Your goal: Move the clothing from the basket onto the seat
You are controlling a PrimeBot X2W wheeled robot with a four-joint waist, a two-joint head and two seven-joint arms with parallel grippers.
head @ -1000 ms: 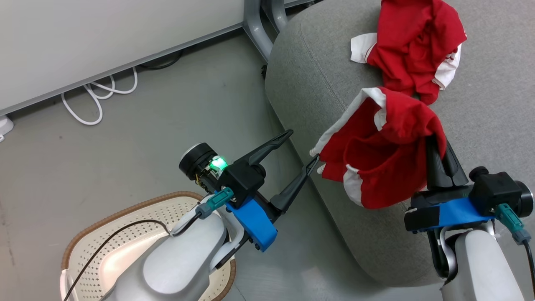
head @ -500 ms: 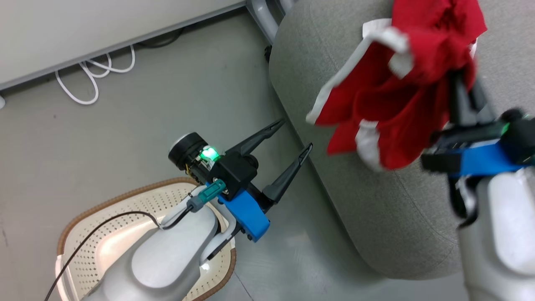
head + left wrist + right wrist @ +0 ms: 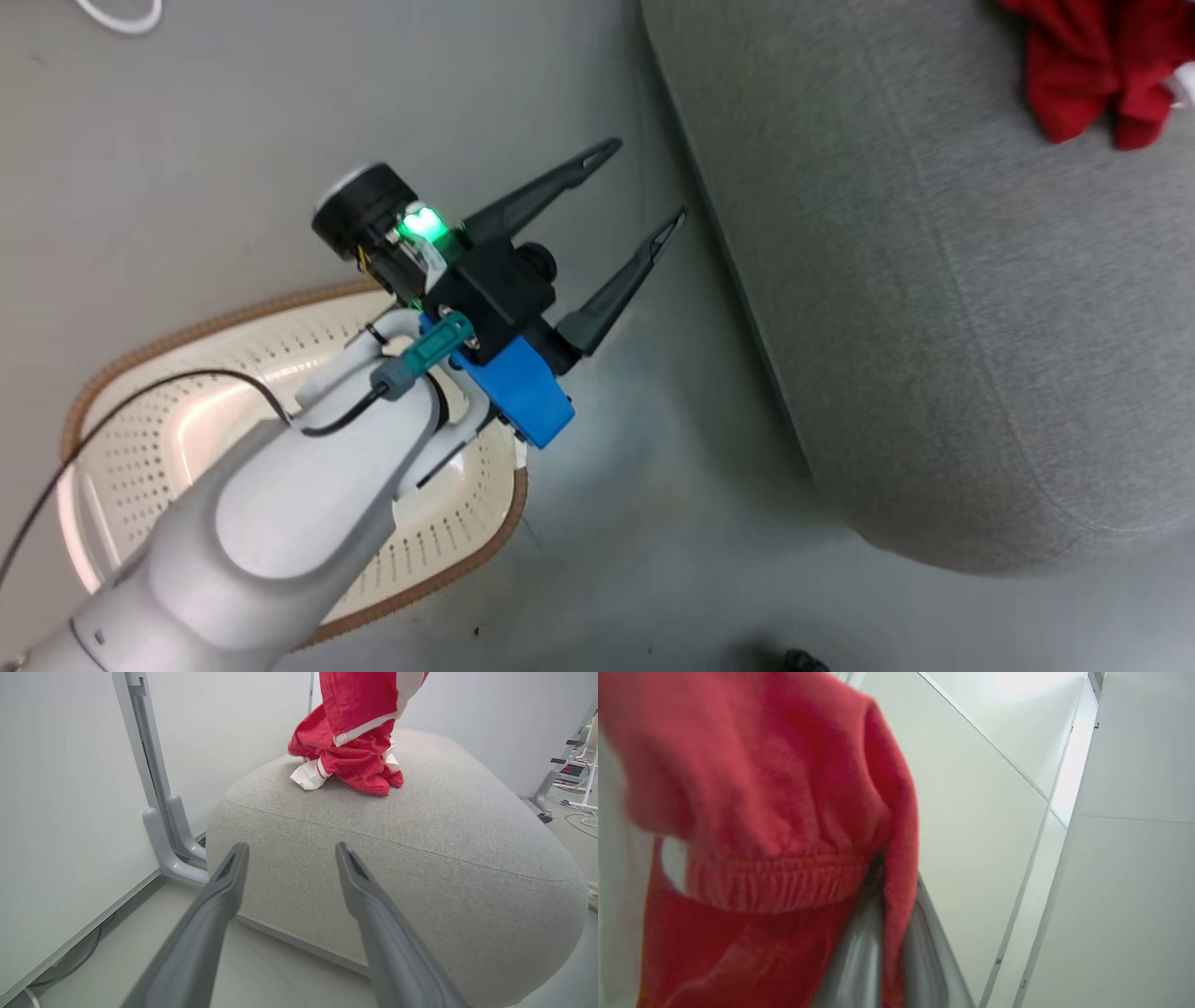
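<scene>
Left gripper (image 3: pixel 646 182): jaws spread, empty, between basket (image 3: pixel 149 439) and seat (image 3: pixel 934 280). Right wrist view adds: right gripper (image 3: pixel 887 933) clamped on clothing (image 3: pixel 761 812). Left wrist view: more clothing heaped atop seat.

Smooth grey floor (image 3: pixel 233 140), white wall panels (image 3: pixel 56 812), grey post (image 3: pixel 159 802).

No text, label, brand, number or sign could be read. Red glowing marks were seen on a small dark display (image 3: pixel 573 770) at the far right of the left wrist view, but they were too small to be made out.
</scene>
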